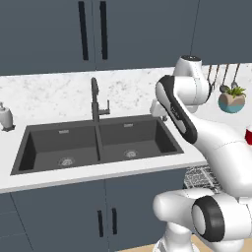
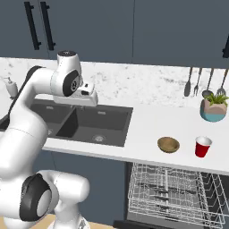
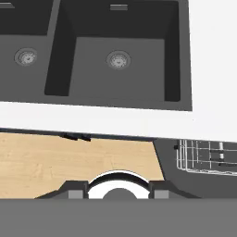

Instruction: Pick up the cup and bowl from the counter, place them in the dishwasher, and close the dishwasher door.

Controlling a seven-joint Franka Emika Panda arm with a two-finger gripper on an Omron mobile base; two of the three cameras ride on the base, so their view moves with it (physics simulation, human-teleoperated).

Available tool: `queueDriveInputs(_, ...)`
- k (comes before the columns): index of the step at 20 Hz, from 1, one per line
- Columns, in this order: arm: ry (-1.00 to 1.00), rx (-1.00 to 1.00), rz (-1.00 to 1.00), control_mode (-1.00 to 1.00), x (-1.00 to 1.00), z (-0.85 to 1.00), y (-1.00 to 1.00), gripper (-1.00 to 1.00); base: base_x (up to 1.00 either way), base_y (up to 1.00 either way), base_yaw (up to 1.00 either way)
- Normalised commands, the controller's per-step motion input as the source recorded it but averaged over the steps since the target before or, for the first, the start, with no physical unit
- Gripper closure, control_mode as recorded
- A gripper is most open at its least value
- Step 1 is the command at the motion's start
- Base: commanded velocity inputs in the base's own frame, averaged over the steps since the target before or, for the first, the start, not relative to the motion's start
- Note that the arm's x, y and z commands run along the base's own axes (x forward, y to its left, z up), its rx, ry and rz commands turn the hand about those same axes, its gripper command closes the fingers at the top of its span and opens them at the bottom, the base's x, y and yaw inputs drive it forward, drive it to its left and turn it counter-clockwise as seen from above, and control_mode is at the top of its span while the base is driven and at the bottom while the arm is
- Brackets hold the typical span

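While the gripper (image 3: 118, 193) is hovering above the sink (image 3: 119, 51), its jaws standing wide and empty, the bowl (image 2: 168, 144) and cup (image 2: 203, 146) are sitting well off to its right.

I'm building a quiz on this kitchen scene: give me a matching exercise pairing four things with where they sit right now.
Things:
1. cup
2. bowl
3. plant pot
4. soap dispenser

Places:
A. at the back of the counter, under the hanging utensils
B. on the counter left of the sink
C. near the counter's front edge, right of the tan bowl
D. on the counter between the sink and the red cup, above the pulled-out white rack

Pairs: 1-C, 2-D, 3-A, 4-B
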Motion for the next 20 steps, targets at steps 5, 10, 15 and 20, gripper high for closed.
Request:
queueDriveInputs(5,0.0,0.0,0.0,1.0,0.0,0.0,0.0,-1.0,-0.01,0.0,0.0)
queueDriveInputs(10,0.0,0.0,0.0,1.0,0.0,0.0,0.0,-1.0,0.0,0.02,-0.29)
queueDriveInputs(15,0.0,0.0,0.0,1.0,0.0,0.0,0.0,-1.0,0.0,0.23,-0.64)
queueDriveInputs(20,0.0,0.0,0.0,1.0,0.0,0.0,0.0,-1.0,0.0,0.42,-0.72)
